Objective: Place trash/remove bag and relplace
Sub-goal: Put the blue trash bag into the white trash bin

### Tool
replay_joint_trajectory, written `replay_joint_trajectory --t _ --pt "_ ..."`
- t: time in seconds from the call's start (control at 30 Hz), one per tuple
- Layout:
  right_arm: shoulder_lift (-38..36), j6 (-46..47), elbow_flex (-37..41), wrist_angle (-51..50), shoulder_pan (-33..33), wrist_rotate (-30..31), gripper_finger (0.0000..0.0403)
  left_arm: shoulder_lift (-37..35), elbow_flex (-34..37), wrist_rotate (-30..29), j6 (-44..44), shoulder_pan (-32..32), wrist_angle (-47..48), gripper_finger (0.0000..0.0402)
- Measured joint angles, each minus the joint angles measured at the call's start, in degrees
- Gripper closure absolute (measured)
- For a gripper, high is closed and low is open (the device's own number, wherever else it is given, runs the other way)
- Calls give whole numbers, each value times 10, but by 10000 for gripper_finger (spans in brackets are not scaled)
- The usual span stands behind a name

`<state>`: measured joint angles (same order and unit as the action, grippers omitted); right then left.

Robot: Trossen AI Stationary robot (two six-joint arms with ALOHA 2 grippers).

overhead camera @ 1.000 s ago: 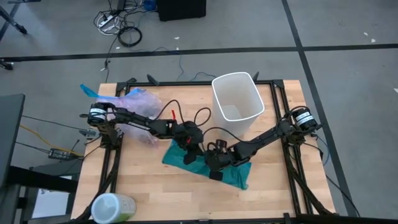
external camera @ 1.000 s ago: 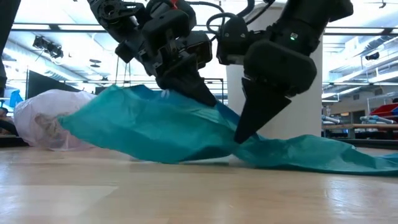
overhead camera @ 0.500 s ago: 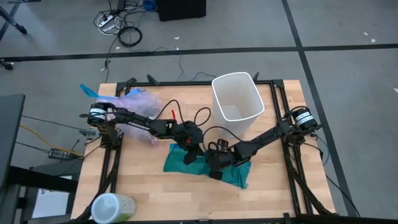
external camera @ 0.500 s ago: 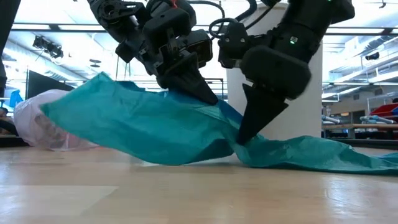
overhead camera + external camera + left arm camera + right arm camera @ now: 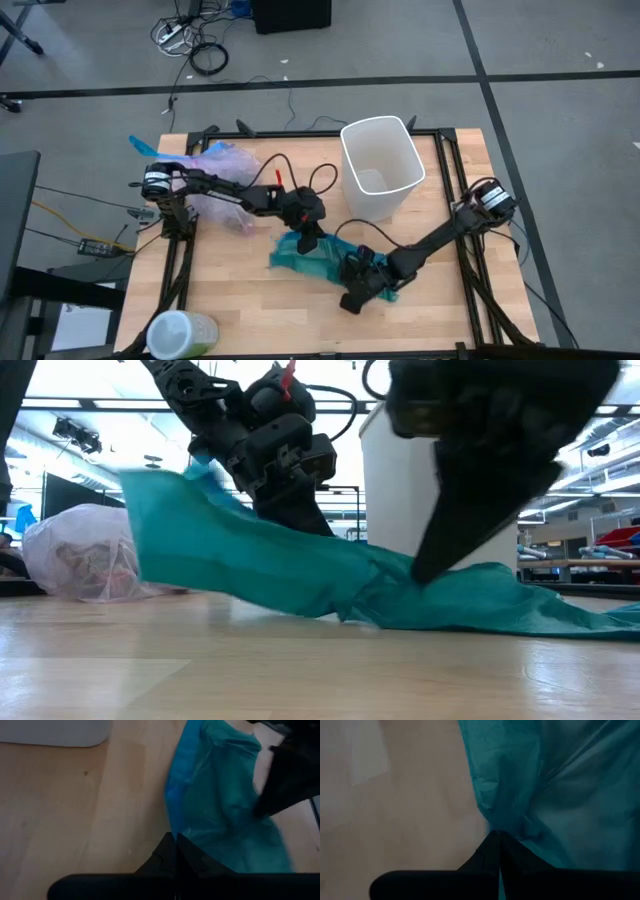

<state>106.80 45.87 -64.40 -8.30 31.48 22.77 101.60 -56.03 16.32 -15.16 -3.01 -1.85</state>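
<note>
No writing can be read on the wooden surface (image 5: 230,300), where a white bin (image 5: 380,165) stands upright at the far side beside a crumpled teal bag (image 5: 318,258). The left hand (image 5: 309,240) and the right hand (image 5: 352,296) are each clenched on that teal bag. The bag (image 5: 222,163), pink-lavender with trash (image 5: 85,560) inside, lies by the left arm's base; a pale green-lidded container (image 5: 180,334) sits at the near left corner.

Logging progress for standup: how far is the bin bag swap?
Done: the full pink bag is out, lying left of the bare white bin. In hand: left gripper and right gripper are both shut on the teal bag, which is crumpled on the table. Left: open it and line the bin.
</note>
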Motion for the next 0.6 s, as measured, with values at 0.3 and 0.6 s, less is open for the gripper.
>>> replay_joint_trajectory --t 0.3,0.6 --pt "0 171 0 -54 102 1 403 0 0 -10 14 -22 21 399" --pt "0 287 0 -91 180 -11 403 0 0 -16 33 -44 56 399"
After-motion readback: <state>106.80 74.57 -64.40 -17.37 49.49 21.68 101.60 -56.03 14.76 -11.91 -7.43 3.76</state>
